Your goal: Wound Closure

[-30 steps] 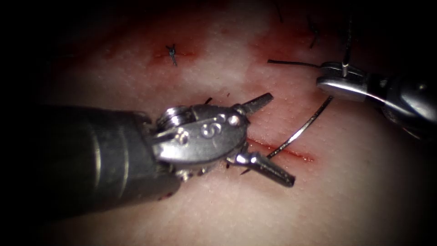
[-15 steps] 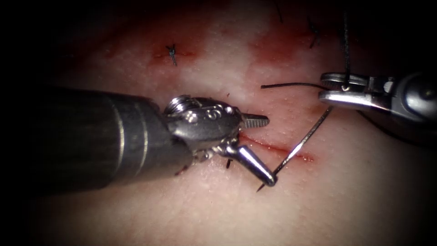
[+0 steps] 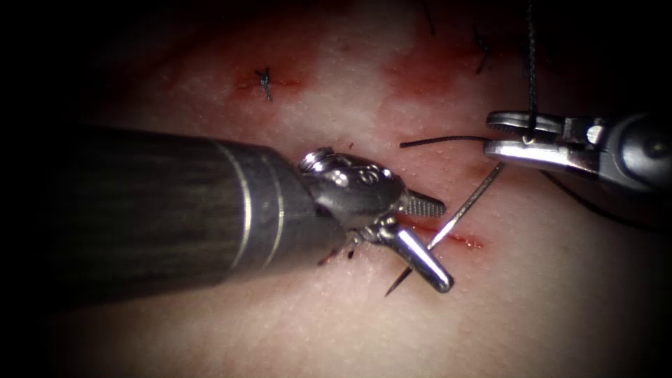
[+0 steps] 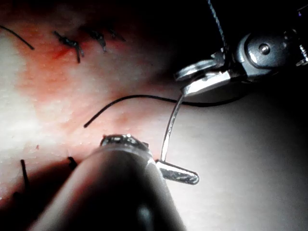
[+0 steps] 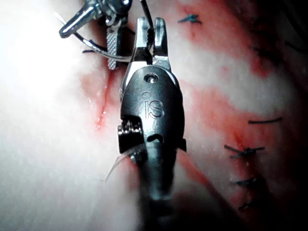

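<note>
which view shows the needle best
The endoscope view: the needle runs from the right tool, which grips its rear end, across the cut between the left tool's open jaws. Left wrist view shows its curved shaft; right wrist view a short arc.

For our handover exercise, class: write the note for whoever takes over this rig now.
Left end effector: jaws open around the needle near its tip, holding nothing.
Right end effector: shut on the needle's back end; thread runs up from it.
Needle crosses the cut; whether it is in the tissue is unclear.
Done: knotted stitch upper left.
Left: this cut is unclosed.
</note>
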You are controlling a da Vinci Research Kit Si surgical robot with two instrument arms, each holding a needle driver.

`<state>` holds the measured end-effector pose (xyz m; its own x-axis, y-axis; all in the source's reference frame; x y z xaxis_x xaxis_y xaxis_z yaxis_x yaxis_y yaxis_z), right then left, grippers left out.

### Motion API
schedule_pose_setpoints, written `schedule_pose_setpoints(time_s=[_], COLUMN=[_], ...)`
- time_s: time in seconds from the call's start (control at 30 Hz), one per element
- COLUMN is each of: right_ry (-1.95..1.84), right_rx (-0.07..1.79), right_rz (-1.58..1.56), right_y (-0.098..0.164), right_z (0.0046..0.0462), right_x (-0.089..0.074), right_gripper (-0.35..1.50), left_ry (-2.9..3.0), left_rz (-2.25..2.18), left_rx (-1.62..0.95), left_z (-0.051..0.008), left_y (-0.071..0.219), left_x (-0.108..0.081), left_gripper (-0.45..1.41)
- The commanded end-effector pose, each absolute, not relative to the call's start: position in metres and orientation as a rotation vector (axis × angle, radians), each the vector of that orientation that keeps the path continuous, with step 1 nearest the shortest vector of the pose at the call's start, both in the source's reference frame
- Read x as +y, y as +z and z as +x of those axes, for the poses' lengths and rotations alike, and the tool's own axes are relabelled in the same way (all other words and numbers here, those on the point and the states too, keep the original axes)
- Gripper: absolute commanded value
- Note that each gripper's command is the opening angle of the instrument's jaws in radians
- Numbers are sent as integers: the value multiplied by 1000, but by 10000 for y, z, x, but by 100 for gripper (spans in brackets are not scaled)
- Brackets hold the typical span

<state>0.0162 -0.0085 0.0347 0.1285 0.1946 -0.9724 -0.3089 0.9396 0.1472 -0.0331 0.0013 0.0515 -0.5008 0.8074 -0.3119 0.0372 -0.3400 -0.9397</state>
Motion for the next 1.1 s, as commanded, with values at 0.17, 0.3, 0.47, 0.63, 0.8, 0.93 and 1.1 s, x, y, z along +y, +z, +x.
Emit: schedule_pose_setpoints(time_s=[0.17,0.3,0.47,0.63,0.8,0.93,1.1], right_ry=[363,361,357,457,641,742,834], right_rx=[1408,1409,1413,1399,1265,1205,1170], right_rz=[-99,-99,-98,-50,-103,-115,-112], right_y=[348,348,349,350,353,353,352], right_z=[172,173,174,175,175,177,177], right_x=[-88,-89,-91,-95,-96,-98,-101], right_gripper=[-35,-35,-35,24,111,116,113], left_ry=[1843,1757,1622,1534,1506,1472,1436], left_rz=[-1042,-975,-950,-892,-913,-947,-979], left_rx=[-1414,-1461,-1516,-1521,-1471,-1441,-1411], left_z=[-334,-332,-334,-338,-337,-338,-338], left_y=[531,536,541,541,534,528,525], left_x=[10,14,18,18,12,6,5], left_gripper=[9,-45,-45,-45,-45,-45,-45])
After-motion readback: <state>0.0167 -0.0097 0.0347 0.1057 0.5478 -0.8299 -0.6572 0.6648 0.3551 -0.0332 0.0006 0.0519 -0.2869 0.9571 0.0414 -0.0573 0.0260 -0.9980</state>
